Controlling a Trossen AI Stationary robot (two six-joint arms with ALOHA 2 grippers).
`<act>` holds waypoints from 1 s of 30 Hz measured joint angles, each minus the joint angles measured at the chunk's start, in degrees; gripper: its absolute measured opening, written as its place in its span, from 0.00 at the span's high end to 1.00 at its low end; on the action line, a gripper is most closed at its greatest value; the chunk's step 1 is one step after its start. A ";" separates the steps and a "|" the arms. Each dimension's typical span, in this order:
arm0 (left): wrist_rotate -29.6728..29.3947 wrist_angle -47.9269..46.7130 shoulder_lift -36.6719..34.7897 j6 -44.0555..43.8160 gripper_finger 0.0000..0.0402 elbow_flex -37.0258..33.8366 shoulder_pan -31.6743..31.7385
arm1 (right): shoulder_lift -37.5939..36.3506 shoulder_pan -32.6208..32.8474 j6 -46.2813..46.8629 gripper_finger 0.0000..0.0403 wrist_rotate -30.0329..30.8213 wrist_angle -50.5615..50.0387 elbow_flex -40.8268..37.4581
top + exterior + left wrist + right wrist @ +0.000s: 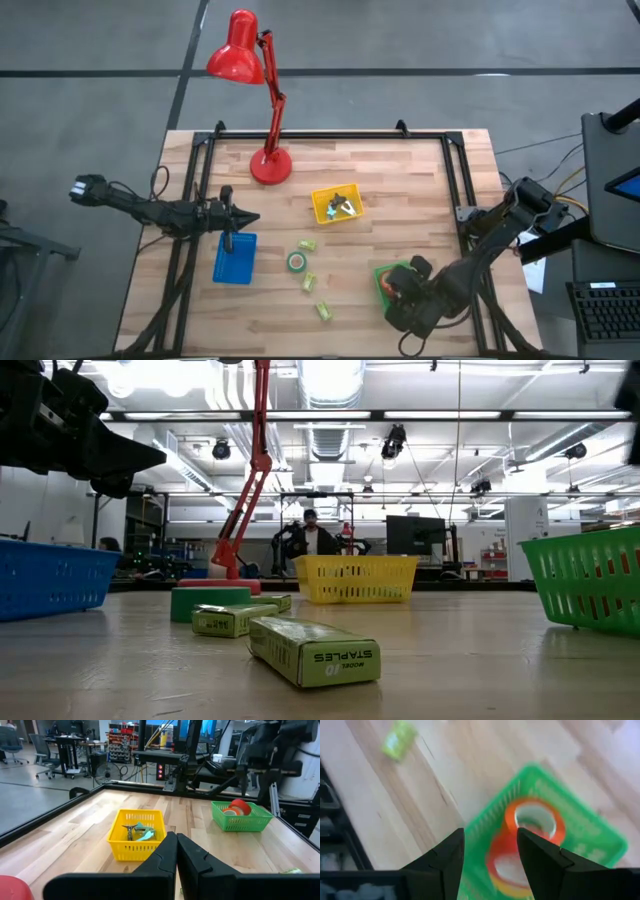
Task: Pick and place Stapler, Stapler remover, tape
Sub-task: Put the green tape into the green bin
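My right gripper (490, 851) is open and holds nothing. It hangs over the green basket (392, 281) near the table's right front. In that basket lie an orange tape roll (535, 820), a red roll (502, 865) and a yellow roll (506, 889). A green tape roll (297, 262) lies flat on the table's middle. My left gripper (243, 217) is shut and empty, level above the far edge of the blue basket (234, 258). The yellow basket (337, 206) holds staple removers (140, 831). I cannot make out a stapler.
A red desk lamp (268, 165) stands on its round base at the far side of the table. Lime-green staple boxes (309, 282) lie scattered around the green roll. A black frame (330, 133) runs along the table's far, left and right edges. Bare wood lies between the baskets.
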 joint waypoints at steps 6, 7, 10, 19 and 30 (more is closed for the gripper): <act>-0.02 -0.03 0.00 -0.02 0.98 0.00 0.01 | -0.31 0.42 -6.31 0.57 5.64 0.15 2.06; -0.02 -0.07 -0.01 0.00 0.98 0.00 -0.01 | -0.41 0.46 -8.51 0.57 7.73 0.41 2.26; 0.00 -0.09 -0.01 0.00 0.98 0.00 0.01 | -0.48 0.15 -15.93 0.61 12.28 1.41 2.13; -0.02 -0.54 0.02 -0.02 0.98 0.00 0.00 | -4.62 -7.89 -37.87 0.96 15.79 5.83 -1.30; 0.00 -0.52 0.12 -0.01 0.98 0.00 0.01 | -23.14 -17.99 -63.07 0.98 3.19 39.27 -23.08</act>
